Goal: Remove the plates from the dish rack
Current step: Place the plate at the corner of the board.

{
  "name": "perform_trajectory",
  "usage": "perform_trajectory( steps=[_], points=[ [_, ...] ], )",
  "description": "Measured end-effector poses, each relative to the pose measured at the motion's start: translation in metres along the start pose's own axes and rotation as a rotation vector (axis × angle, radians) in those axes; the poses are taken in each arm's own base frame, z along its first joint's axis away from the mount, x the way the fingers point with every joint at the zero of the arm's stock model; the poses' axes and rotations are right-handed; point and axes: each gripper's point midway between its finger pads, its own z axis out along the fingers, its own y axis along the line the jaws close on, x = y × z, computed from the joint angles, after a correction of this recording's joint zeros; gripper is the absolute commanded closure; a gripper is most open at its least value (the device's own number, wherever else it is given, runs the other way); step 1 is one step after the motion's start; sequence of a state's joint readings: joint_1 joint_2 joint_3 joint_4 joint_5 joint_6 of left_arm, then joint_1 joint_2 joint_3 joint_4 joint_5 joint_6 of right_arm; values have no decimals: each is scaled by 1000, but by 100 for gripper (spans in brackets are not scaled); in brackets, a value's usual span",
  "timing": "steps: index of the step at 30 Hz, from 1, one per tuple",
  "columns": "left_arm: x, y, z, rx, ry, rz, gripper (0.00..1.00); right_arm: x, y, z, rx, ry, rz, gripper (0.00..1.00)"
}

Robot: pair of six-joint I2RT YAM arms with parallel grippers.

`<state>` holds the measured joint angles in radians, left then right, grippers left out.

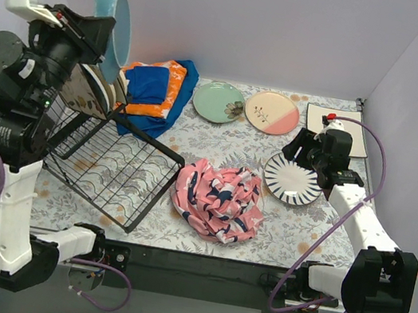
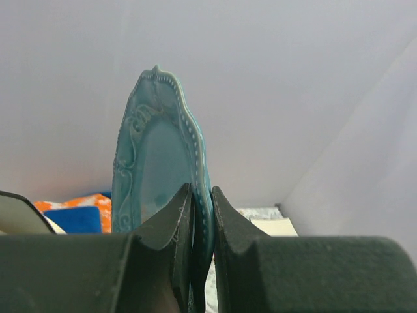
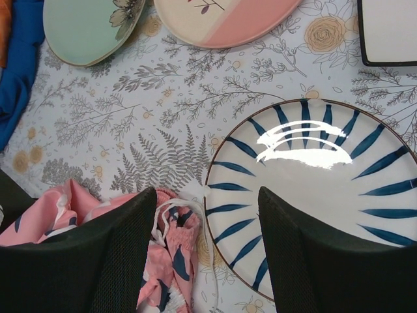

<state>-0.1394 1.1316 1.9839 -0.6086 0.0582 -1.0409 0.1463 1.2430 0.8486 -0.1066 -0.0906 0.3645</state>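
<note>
Showing the unloading partway through, the teal plate (image 2: 159,163) is held on edge, upright and clear above the dish rack (image 1: 114,164), with the left gripper (image 2: 201,202) clenched on its lower rim, one finger on each face. The black wire rack sits askew along the left edge of the table (image 1: 236,141), apparently tipped, and its far-left slots hold cream-rimmed plates (image 1: 110,90) whose number cannot be told behind the arm. Four plates lie flat outside the rack: the mint green plate (image 1: 217,101) and the cream-and-pink plate (image 1: 272,112) side by side near the far edge, the cream square plate (image 3: 391,32) in the far right corner, and the blue-striped plate (image 3: 326,189) nearer the right edge. The right gripper (image 3: 207,222) hovers over the left rim of the striped plate with its jaws released and nothing between them. Judged from this layout, four plates count as unloaded, the teal one is in transit and not yet set down, and the slotted ones are left to do. The folded blue-orange cloths (image 1: 155,94) lie just beside the rack's far side, and the pink patterned cloth (image 1: 218,199) is bunched mid-table between the rack and the striped plate, narrowing the free ground for a set-down.
</note>
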Motion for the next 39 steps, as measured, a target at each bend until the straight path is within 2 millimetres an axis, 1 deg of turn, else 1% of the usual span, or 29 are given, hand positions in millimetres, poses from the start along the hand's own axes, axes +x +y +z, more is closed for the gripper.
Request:
perform_trajectory(
  steps=[3,4,5,7,10,12,13,15,18,20,21,24,27,28,31,34,37,39],
  points=[
    [32,4,13,30,62,-13,100,-2,4,-4,-18,-6,5,31],
    [48,8,20,33,96,-18,100,-4,6,-6,-24,-14,6,31],
    [59,11,25,35,121,-21,100,-7,8,-9,-30,-24,7,31],
    [89,19,40,38,190,-33,100,-16,14,-14,-46,-49,13,31],
    [120,24,57,47,258,-44,100,-28,23,-21,-81,-75,33,31],
    [136,22,63,52,284,-34,100,-33,28,-23,-107,-80,50,30],
    [146,16,66,58,295,-17,100,-35,31,-23,-121,-79,61,31],
    [163,-2,71,79,302,56,100,-37,35,-24,-142,-74,76,30],
    [190,-56,68,185,325,114,100,-36,34,-24,-154,-64,102,30],
    [207,-83,65,239,327,154,100,-37,33,-25,-166,-58,128,30],
    [220,-99,62,275,319,188,100,-40,29,-26,-183,-54,152,30],
    [257,-120,49,314,306,309,100,-48,11,-25,-196,-52,243,28],
    [308,-133,29,337,290,489,100,-53,-6,-21,-219,-39,329,26],
    [326,-137,23,343,290,556,100,-53,-8,-20,-231,-30,347,26],
    [382,-145,4,379,299,746,100,-52,3,-19,-307,-2,362,25],
    [435,-151,-12,414,300,927,100,-56,18,-24,-394,0,353,25],
    [473,-153,-26,438,288,1072,100,-60,31,-29,-459,-5,326,25],
    [492,-153,-34,450,279,1153,100,-60,38,-31,-492,0,310,25]
  ],
)
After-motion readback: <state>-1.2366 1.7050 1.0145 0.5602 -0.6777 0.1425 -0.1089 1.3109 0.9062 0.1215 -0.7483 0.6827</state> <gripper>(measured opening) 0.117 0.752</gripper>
